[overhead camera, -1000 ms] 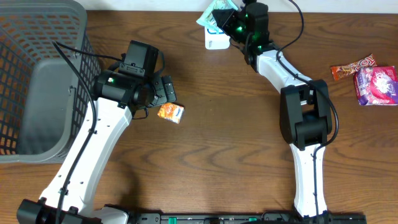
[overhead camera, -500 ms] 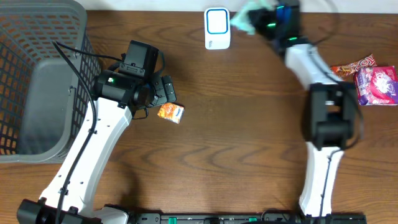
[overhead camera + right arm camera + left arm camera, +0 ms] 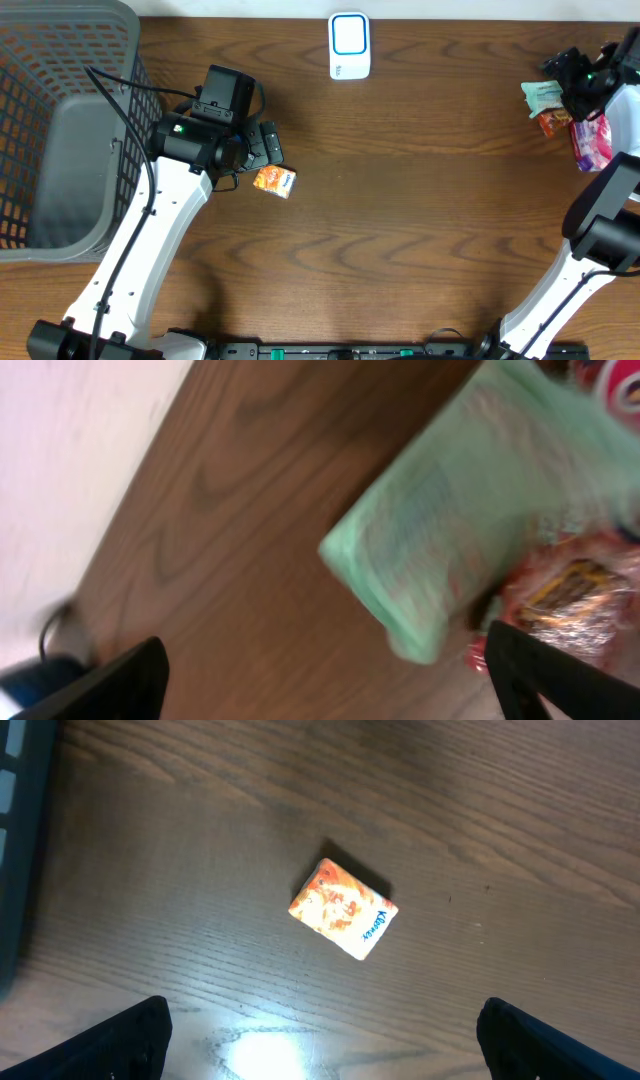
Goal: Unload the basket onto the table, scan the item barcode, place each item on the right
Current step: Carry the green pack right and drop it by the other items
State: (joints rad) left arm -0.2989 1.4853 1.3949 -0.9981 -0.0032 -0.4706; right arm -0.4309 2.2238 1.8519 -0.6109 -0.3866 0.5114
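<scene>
Hard bits first: the right wrist view is motion-blurred, so the green packet (image 3: 470,530) shows no legible print and no barcode I can spot. The top edge of that view also cuts it off. It lies at the far right of the bench (image 3: 400,210), overlapping a red-orange snack packet (image 3: 548,123); flat or tilted, can't tell.

Right pincer (image 3: 335,678): fingertips sit wide apart in the bottom corners of its own view, so it's released and gripping nothing. One fingertip is near the green packet's low corner; contact or gap is unclear.

The pink packet (image 3: 592,140) is half hidden under the right arm overhead, and that arm runs off the right frame edge.

Left pincer (image 3: 322,1042): fingertips spread wide, released, hanging above the small orange packet (image 3: 344,908) without touching it. Overhead, its fingers are hard to pick out against the dark wrist body. The orange packet has blue lettering at one end, too small to read.

The grey mesh basket (image 3: 30,60) is clipped by the left edge. The scanner (image 3: 349,45) sits at the back edge, centre: white with a blue-rimmed window, well apart from every packet.

Count: 2 arms, 1 scanner, 1 basket, 4 packets (green, red-orange and pink on the right, orange on the left).
</scene>
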